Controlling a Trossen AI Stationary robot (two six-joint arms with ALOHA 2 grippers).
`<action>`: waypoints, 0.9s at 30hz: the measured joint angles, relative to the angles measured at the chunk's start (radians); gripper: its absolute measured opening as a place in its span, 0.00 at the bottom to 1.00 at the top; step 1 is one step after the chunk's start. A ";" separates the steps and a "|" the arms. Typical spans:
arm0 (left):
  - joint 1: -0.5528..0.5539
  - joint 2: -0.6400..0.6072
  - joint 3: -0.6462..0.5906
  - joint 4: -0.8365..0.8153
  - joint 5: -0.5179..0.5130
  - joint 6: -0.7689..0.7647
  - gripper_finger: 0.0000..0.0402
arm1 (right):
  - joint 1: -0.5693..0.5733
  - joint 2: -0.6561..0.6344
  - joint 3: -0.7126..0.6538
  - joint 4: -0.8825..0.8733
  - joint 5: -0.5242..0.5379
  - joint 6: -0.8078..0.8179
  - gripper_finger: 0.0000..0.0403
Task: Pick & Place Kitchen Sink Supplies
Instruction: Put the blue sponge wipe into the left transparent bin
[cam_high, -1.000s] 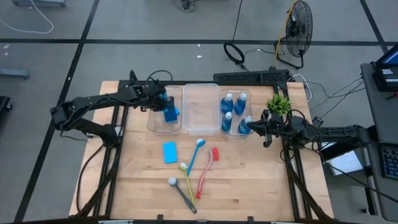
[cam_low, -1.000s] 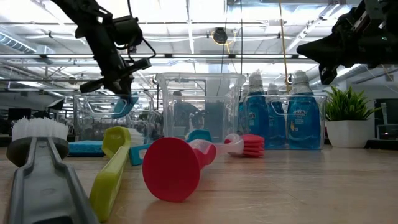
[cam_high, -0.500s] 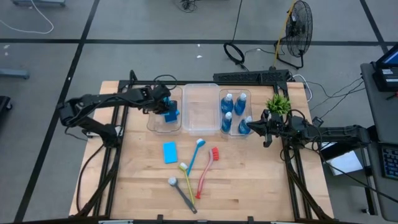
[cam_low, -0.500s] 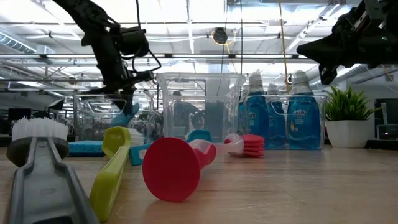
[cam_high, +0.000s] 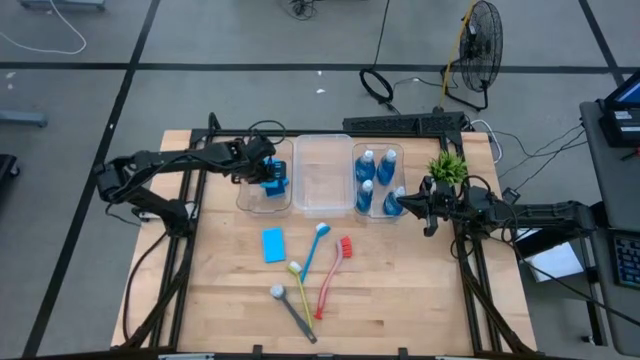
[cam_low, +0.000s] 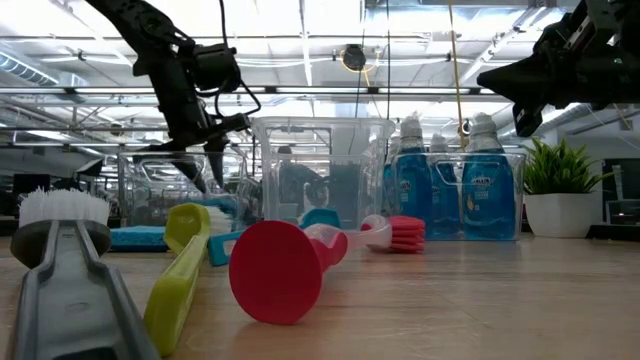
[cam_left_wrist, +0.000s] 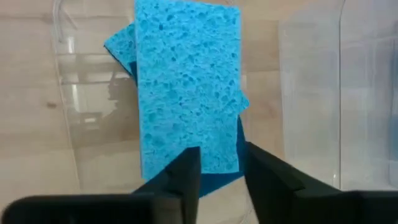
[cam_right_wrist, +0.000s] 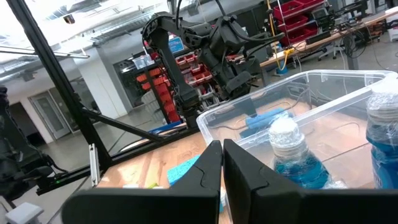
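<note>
Here your left tool (cam_left_wrist: 217, 180) hangs over the left bin (cam_high: 262, 200), fingers parted just above a blue sponge (cam_left_wrist: 186, 93). Your right tool (cam_right_wrist: 221, 163) waits pinched closed, empty, beside the bottles (cam_high: 376, 180).

The wooden table (cam_high: 400, 290) carries three clear bins (cam_high: 323, 176) (upper centre), a potted plant (cam_high: 447, 167), blue sponges (cam_high: 273, 244) and four brushes (cam_high: 312, 272).

The left gripper (cam_high: 268, 172) is now lower over the left bin (cam_high: 264, 190), its jaws parted, the sponge (cam_left_wrist: 186, 106) released inside.
</note>
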 joint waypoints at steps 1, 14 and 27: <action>0.000 0.000 0.000 0.000 0.000 -0.003 0.34 | 0.000 0.000 0.000 0.000 0.000 0.000 0.01; 0.009 -0.157 0.000 0.002 0.130 -0.006 0.60 | 0.000 0.000 0.000 0.000 -0.001 0.000 0.01; -0.224 -0.447 0.000 0.024 0.226 -0.054 0.49 | 0.000 0.000 0.000 0.000 -0.001 0.000 0.01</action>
